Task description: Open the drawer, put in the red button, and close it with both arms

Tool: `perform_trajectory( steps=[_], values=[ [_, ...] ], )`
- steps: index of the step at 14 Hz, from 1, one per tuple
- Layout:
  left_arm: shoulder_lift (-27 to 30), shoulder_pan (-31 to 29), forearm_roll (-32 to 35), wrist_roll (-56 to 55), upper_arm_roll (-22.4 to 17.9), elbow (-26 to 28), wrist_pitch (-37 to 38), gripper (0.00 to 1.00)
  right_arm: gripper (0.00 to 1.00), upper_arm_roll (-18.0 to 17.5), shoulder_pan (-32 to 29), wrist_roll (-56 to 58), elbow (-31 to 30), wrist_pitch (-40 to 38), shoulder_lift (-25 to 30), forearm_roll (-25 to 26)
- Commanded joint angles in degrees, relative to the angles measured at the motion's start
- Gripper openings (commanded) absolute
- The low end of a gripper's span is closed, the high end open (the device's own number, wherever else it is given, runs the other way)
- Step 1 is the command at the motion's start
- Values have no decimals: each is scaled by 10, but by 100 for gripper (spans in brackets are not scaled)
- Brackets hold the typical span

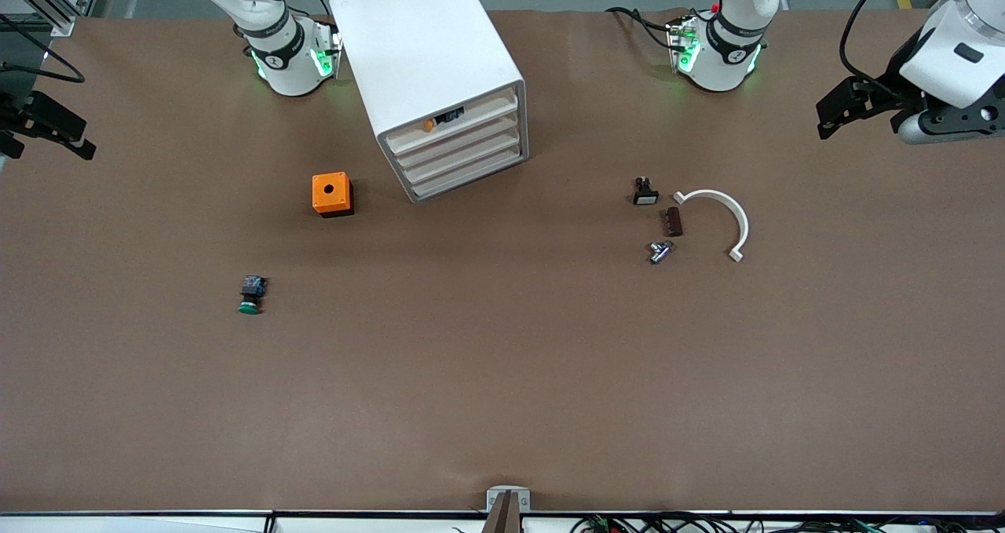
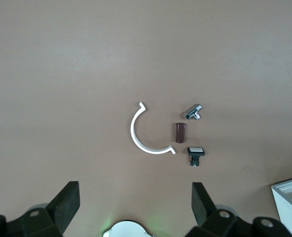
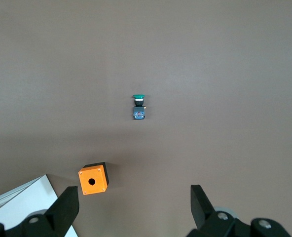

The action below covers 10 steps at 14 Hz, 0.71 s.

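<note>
A white cabinet [image 1: 428, 54] with four shallow drawers stands between the two arm bases, turned at an angle. The top drawer [image 1: 454, 121] carries an orange knob [image 1: 429, 125] and shows a small dark object at its front edge; whether that drawer is slightly open, and what the dark object is, cannot be told. The three plain white drawers [image 1: 463, 160] below it sit flush with the cabinet front. No red-capped button can be made out in any view. An orange box [image 1: 332, 194] with a round hole in its top lies beside the cabinet, toward the right arm's end of the table, and a green-capped button [image 1: 251, 295] on a black-and-blue body lies on its side nearer to the front camera than the box. Toward the left arm's end lie a white half-ring bracket [image 1: 724, 216], a small black part with a white face [image 1: 645, 192], a dark brown block [image 1: 673, 221] and a small metal fitting [image 1: 659, 251], clustered close together without clearly touching. The left gripper [image 2: 135, 207] hangs high over the left arm's end of the table, its fingers spread wide and holding nothing. The right gripper [image 3: 134, 210] hangs high over the right arm's end, above the orange box and the green-capped button, its fingers likewise spread wide and empty.
</note>
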State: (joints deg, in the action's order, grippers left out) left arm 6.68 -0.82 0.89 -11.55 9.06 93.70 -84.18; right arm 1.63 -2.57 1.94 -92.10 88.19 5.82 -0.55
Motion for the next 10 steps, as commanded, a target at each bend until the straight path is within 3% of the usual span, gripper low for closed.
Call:
perform_trajectory(
  steps=[1, 10],
  values=[
    [16, -12, 2, 14, 6, 11, -2, 100, 100, -5, -2, 7, 12, -5, -6, 11],
    [-3, -13, 3, 9, 1, -21, 6, 100, 100, -5, -2, 7, 12, -5, -8, 11]
  ],
)
